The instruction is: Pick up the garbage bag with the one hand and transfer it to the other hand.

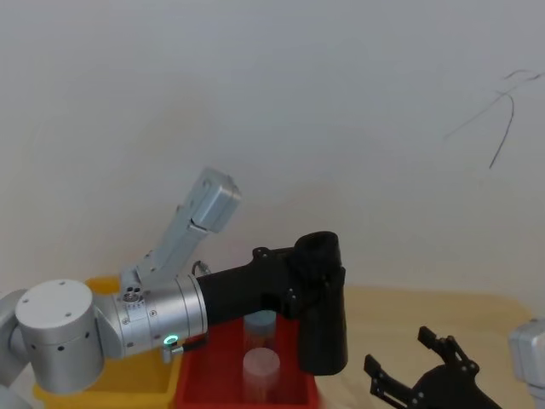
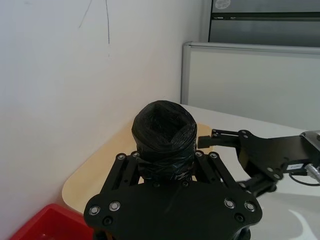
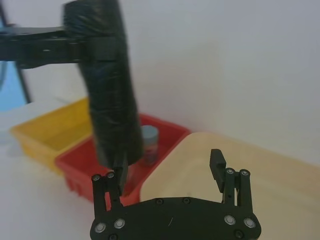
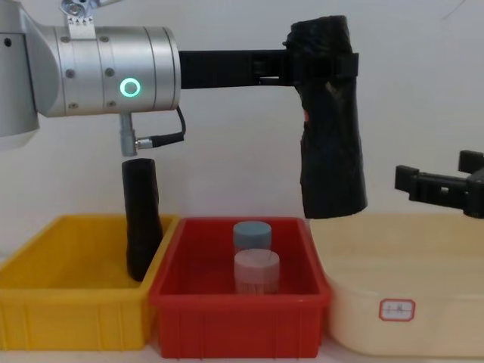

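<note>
A plain white wall [image 1: 272, 102] bears thin dark scribble marks [image 1: 502, 119].

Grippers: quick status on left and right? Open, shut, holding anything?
Left gripper: shut on the matte black rolled plastic garbage bag, holding it upright in the air.
Right gripper: open, empty, apart from the bag.

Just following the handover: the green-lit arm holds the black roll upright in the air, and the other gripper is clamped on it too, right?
Not quite. The left gripper holds the garbage bag upright in the air, but the right gripper is open and apart from it, as the chest view shows.
</note>
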Controlling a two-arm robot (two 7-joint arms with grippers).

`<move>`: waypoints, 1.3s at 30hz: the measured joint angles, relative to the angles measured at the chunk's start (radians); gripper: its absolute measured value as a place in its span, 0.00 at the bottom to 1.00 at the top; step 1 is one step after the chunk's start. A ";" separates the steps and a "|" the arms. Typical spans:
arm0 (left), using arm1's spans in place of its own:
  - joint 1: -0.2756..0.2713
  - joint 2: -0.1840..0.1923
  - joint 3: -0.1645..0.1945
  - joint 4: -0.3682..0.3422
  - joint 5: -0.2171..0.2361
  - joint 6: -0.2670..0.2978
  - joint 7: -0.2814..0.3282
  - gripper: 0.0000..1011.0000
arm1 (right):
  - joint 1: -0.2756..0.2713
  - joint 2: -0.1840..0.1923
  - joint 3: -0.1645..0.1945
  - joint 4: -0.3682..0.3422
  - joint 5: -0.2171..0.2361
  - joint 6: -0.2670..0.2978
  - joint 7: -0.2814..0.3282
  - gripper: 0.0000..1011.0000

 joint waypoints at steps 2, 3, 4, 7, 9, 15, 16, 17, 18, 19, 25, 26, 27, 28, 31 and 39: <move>-0.001 -0.001 0.002 0.001 0.000 0.001 -0.001 0.39 | -0.001 0.018 -0.001 -0.012 0.010 0.011 0.025 0.99; -0.001 -0.002 0.004 0.002 0.000 0.001 -0.002 0.39 | -0.002 0.024 -0.001 -0.016 0.015 0.017 0.037 0.99; -0.001 -0.002 0.005 0.002 0.000 0.001 -0.003 0.39 | -0.002 0.030 -0.001 -0.019 0.019 0.021 0.046 0.99; -0.002 -0.003 0.007 0.003 0.000 0.001 -0.004 0.39 | -0.003 0.058 -0.002 -0.035 0.034 0.039 0.084 0.99; -0.003 -0.003 0.008 0.004 0.000 0.001 -0.005 0.39 | -0.002 0.077 -0.003 -0.045 0.045 0.050 0.110 0.99; -0.003 -0.005 0.010 0.005 0.000 0.002 -0.006 0.39 | 0.013 0.127 -0.012 -0.063 0.069 0.078 0.181 0.99; -0.003 -0.005 0.011 0.005 0.000 0.002 -0.006 0.39 | 0.015 0.132 -0.014 -0.064 0.070 0.080 0.188 0.99; -0.003 -0.005 0.011 0.005 0.000 0.002 -0.007 0.39 | 0.018 0.136 -0.015 -0.065 0.072 0.084 0.195 0.99; -0.003 -0.005 0.011 0.005 0.000 0.002 -0.007 0.39 | 0.021 0.139 -0.017 -0.065 0.073 0.086 0.200 0.99; -0.004 -0.005 0.012 0.005 0.000 0.002 -0.007 0.39 | 0.026 0.145 -0.020 -0.066 0.074 0.092 0.206 0.99; -0.004 -0.006 0.013 0.006 0.000 0.002 -0.008 0.39 | 0.057 0.152 -0.040 -0.057 0.062 0.110 0.207 0.99; -0.004 -0.006 0.013 0.006 0.000 0.002 -0.008 0.39 | 0.064 0.150 -0.044 -0.052 0.059 0.111 0.205 0.99; -0.004 -0.006 0.013 0.006 0.000 0.002 -0.008 0.39 | 0.069 0.149 -0.046 -0.049 0.056 0.112 0.202 0.99; -0.004 -0.006 0.013 0.006 0.000 0.002 -0.008 0.39 | 0.079 0.145 -0.051 -0.042 0.050 0.114 0.198 0.99; -0.004 -0.006 0.013 0.007 0.000 0.002 -0.008 0.39 | 0.101 0.138 -0.065 -0.027 0.037 0.118 0.186 0.99; -0.005 -0.007 0.014 0.007 0.000 0.002 -0.008 0.39 | 0.150 0.116 -0.097 0.007 0.015 0.121 0.169 0.99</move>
